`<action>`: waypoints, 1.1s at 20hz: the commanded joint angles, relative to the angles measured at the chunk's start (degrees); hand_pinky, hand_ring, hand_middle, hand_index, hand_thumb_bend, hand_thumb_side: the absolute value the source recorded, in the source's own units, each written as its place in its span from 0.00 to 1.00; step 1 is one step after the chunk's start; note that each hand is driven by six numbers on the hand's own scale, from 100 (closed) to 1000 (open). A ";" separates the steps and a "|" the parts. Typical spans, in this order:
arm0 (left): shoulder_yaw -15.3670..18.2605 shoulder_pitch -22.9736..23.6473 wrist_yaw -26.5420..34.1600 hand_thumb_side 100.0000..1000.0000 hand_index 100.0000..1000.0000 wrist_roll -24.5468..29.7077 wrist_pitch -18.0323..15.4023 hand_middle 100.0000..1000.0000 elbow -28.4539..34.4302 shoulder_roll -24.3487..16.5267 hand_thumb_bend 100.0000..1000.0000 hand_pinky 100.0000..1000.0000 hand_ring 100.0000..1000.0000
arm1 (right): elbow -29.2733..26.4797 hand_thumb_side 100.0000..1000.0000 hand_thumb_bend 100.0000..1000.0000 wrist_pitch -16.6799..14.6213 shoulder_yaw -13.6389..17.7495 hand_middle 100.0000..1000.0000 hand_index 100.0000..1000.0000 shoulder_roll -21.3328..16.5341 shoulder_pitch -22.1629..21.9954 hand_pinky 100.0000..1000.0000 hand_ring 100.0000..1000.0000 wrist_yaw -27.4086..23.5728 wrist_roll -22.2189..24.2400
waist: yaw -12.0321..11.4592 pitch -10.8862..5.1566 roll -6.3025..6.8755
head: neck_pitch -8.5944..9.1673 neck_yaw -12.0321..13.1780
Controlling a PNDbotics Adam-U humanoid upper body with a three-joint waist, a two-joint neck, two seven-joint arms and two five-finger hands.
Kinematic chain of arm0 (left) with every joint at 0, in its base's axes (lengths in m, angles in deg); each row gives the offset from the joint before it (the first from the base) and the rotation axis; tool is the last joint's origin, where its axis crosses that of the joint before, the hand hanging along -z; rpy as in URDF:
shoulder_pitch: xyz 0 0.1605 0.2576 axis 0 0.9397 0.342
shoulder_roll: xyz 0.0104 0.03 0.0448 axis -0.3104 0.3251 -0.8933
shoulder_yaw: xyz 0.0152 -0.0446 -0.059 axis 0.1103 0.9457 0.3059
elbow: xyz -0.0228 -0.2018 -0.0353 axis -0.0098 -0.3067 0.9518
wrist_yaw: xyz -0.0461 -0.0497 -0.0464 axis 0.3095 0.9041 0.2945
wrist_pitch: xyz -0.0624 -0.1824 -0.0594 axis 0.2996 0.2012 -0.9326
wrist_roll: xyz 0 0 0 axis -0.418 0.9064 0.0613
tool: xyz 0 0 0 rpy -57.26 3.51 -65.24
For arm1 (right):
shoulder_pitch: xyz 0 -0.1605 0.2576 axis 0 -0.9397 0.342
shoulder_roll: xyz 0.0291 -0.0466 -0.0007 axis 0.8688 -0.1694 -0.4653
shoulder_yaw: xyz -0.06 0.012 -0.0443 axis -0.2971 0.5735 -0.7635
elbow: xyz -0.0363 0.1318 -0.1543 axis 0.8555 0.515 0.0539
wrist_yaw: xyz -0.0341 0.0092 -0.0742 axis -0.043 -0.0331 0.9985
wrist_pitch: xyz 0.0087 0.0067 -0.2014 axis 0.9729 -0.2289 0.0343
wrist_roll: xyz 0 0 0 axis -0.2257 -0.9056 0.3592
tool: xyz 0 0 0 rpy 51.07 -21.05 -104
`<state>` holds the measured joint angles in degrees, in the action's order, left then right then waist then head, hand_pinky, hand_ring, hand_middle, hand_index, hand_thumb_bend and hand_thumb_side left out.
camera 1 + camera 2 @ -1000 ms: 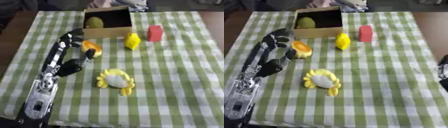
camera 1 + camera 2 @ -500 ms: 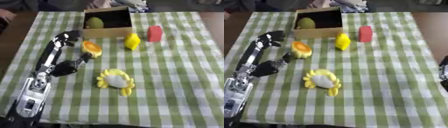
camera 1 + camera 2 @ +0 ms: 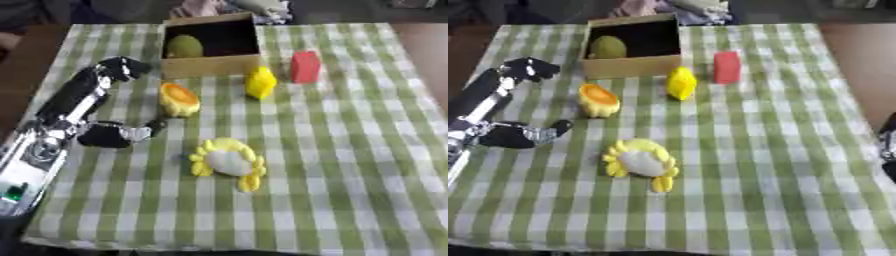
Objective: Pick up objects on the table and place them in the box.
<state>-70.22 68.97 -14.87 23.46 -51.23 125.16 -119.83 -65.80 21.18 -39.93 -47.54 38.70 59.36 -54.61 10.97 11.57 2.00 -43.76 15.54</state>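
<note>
My left hand [image 3: 80, 102] hovers open above the left side of the table, fingers stretched toward the box and thumb [image 3: 118, 135] pointing right, holding nothing. An orange rounded object [image 3: 179, 99] sits just right of it, apart from the fingers. The open cardboard box [image 3: 212, 66] stands at the back with a green-yellow round object [image 3: 184, 46] inside. A small yellow object [image 3: 260, 82] and a red block [image 3: 305, 66] stand right of the box. A yellow and white flower-like toy [image 3: 227, 162] lies in the middle. A dark sliver of my right hand [image 3: 887, 147] shows at the right edge.
A green and white checked cloth [image 3: 350, 165] covers the table. Bare brown tabletop [image 3: 429, 45] shows past the cloth's right edge. Blurred pale things lie beyond the table's far edge behind the box.
My left hand has drawn back to the left and toward me, away from the orange object, which stays in place. Nothing else has moved.
</note>
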 commanded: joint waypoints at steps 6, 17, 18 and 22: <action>-5.06 -6.17 -2.54 0.22 0.87 12.08 2.58 0.75 1.12 -13.10 0.51 0.75 0.73 | -0.16 0.37 0.00 -0.18 -0.43 0.59 0.81 -1.28 0.09 0.55 0.62 0.04 0.50 | 0.82 -1.80 0.65 | -0.02 0.58; -9.62 -13.17 -4.60 0.11 0.85 18.73 3.97 0.72 0.19 -14.65 0.46 0.75 0.71 | 0.05 0.36 0.00 -0.34 -0.78 0.59 0.81 -1.35 -0.06 0.55 0.62 -0.20 0.79 | 1.01 -1.96 0.97 | -0.35 0.65; -10.07 -13.81 -4.93 0.10 0.85 19.10 3.89 0.72 -0.40 -14.41 0.45 0.75 0.70 | 0.06 0.36 0.00 -0.34 -0.81 0.59 0.81 -1.36 -0.08 0.55 0.62 -0.21 0.82 | 1.06 -1.97 0.96 | -0.35 0.68; -11.45 -16.15 -6.03 0.08 0.84 19.86 3.24 0.71 -3.45 -13.34 0.43 0.74 0.69 | 0.09 0.36 0.00 -0.36 -0.93 0.59 0.81 -1.42 -0.09 0.55 0.62 -0.24 0.94 | 1.24 -1.96 0.95 | -0.35 0.68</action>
<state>-81.82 53.62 -20.41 42.96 -47.82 122.19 -132.06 -65.12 20.92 -40.94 -47.59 38.23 59.28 -53.88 12.20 11.26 2.18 -43.84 16.05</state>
